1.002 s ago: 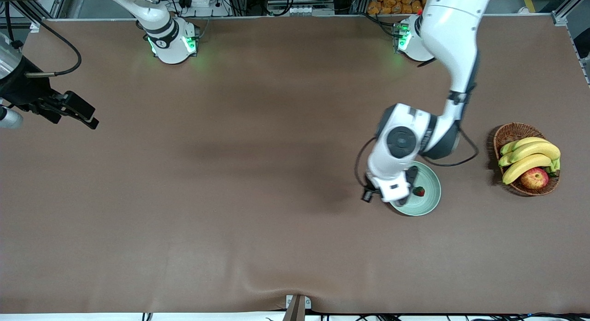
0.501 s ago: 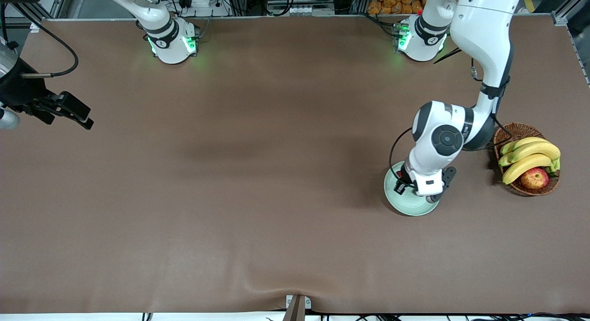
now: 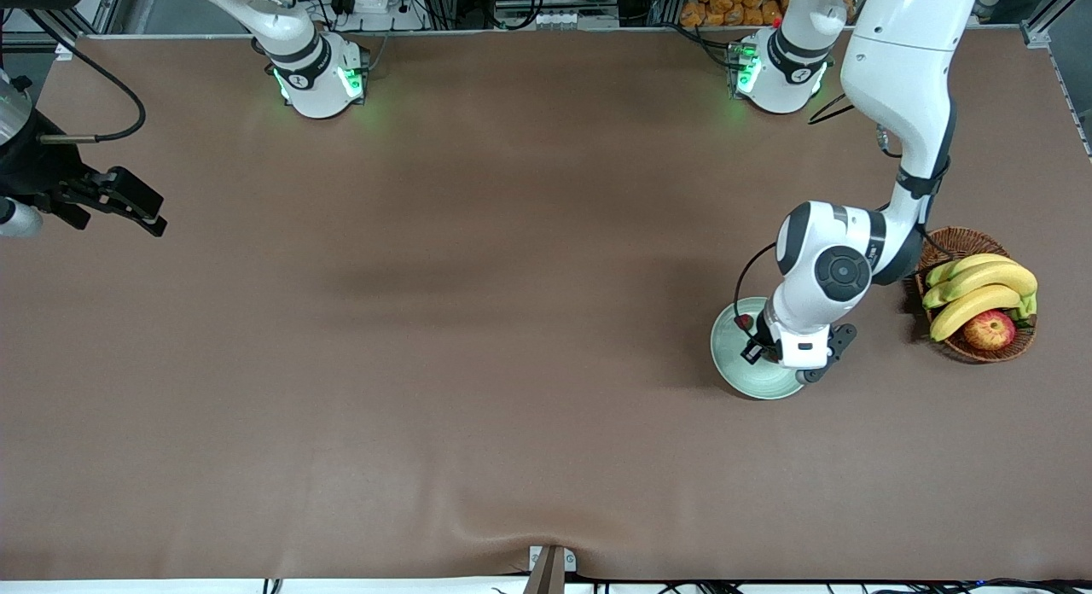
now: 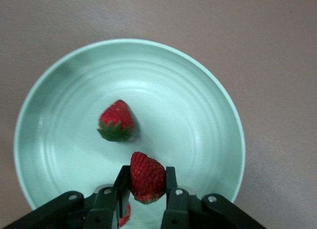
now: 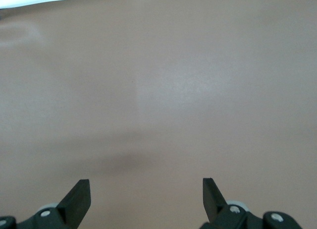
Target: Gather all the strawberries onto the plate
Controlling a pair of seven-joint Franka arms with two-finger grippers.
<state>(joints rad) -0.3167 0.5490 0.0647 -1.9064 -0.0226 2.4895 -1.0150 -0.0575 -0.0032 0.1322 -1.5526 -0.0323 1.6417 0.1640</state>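
The mint-green plate (image 3: 732, 355) lies toward the left arm's end of the table and fills the left wrist view (image 4: 208, 105). My left gripper (image 3: 798, 359) hangs just over the plate, shut on a strawberry (image 4: 147, 177) (image 4: 147, 182). A second strawberry (image 4: 116, 121) lies in the plate's middle. A sliver of a third strawberry (image 4: 125, 216) shows under the fingers. One berry (image 3: 744, 322) peeks out beside the wrist in the front view. My right gripper (image 3: 141, 210) is open and empty over bare table at the right arm's end (image 5: 146, 194).
A brown wicker basket (image 3: 943, 244) with bananas (image 3: 981, 291) and a red-yellow apple (image 3: 990, 329) stands beside the plate, closer to the left arm's end of the table. The brown table mat (image 3: 478, 338) stretches between the two arms.
My left hand has swung across the plate toward the basket and now covers the berry that showed in the plate. My right gripper has drifted slightly toward its table end.
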